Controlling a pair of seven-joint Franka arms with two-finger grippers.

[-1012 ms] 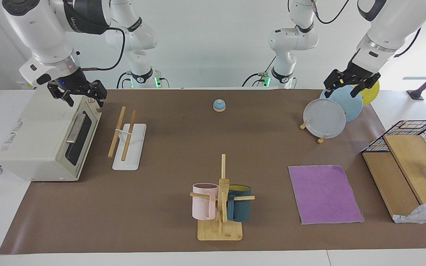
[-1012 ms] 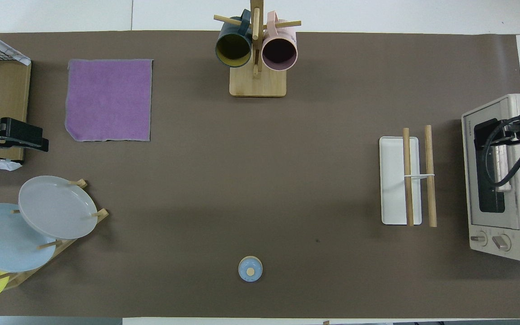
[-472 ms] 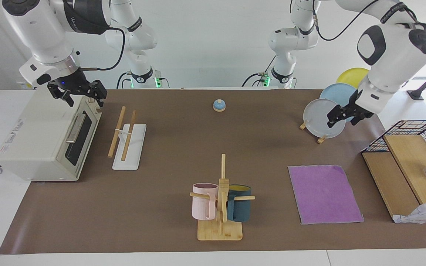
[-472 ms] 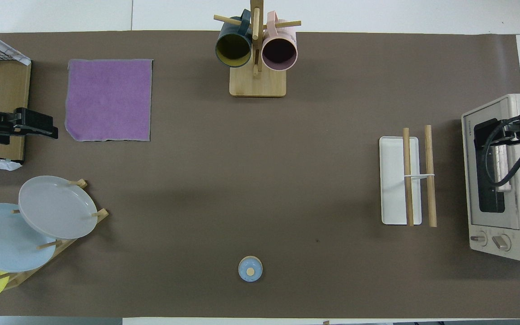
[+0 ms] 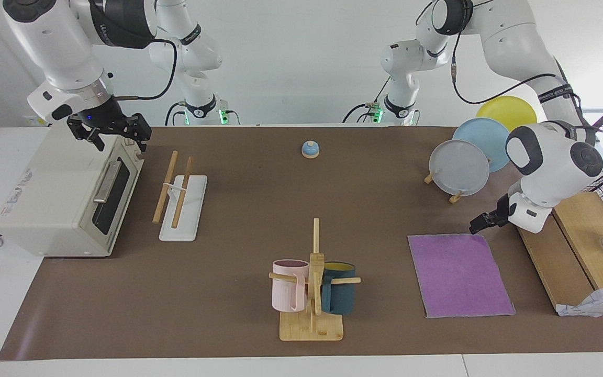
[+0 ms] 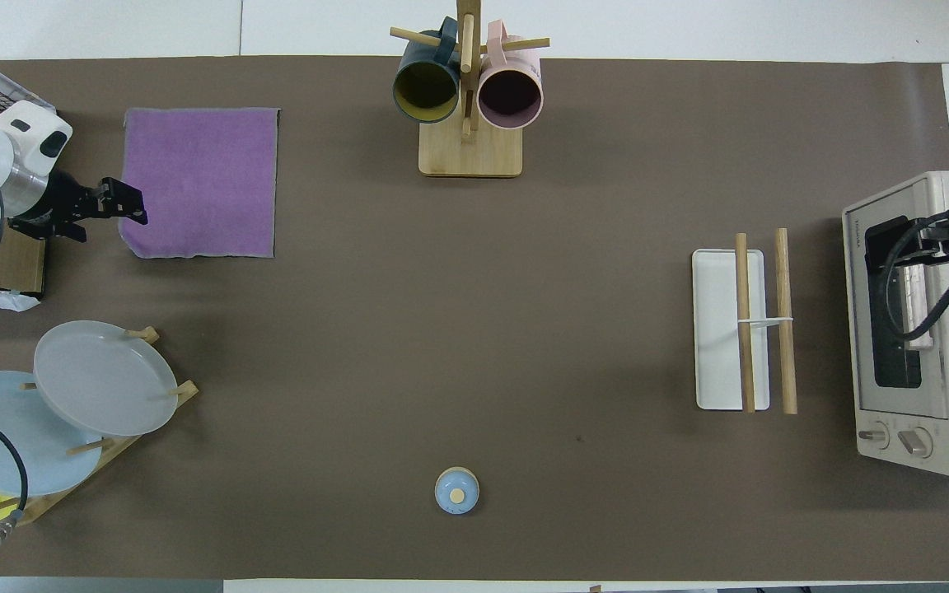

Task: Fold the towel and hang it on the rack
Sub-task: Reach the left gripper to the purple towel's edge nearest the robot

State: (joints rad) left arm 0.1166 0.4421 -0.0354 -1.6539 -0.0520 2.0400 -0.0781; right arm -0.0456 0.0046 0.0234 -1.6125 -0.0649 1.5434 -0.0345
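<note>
The purple towel (image 5: 458, 275) (image 6: 198, 181) lies flat and unfolded on the brown mat, toward the left arm's end of the table. My left gripper (image 5: 480, 223) (image 6: 127, 203) hangs low and open, empty, at the towel's edge by the corner nearest the robots. Whether it touches the cloth I cannot tell. The rack (image 5: 178, 195) (image 6: 745, 329), two light-wood rods on a white base, stands toward the right arm's end. My right gripper (image 5: 110, 133) (image 6: 907, 239) waits open and empty over the toaster oven.
A toaster oven (image 5: 66, 193) (image 6: 919, 329) sits beside the rack. A mug tree (image 5: 313, 285) (image 6: 468, 91) with two cups stands mid-table, farther from the robots. A plate stand (image 5: 461, 165) (image 6: 71, 403), a small bell (image 5: 310, 149) (image 6: 457, 491) and wooden boards with a wire basket (image 5: 579, 241) are nearby.
My left arm has swung down from over the plates to the towel's edge. The right arm and the towel have not moved.
</note>
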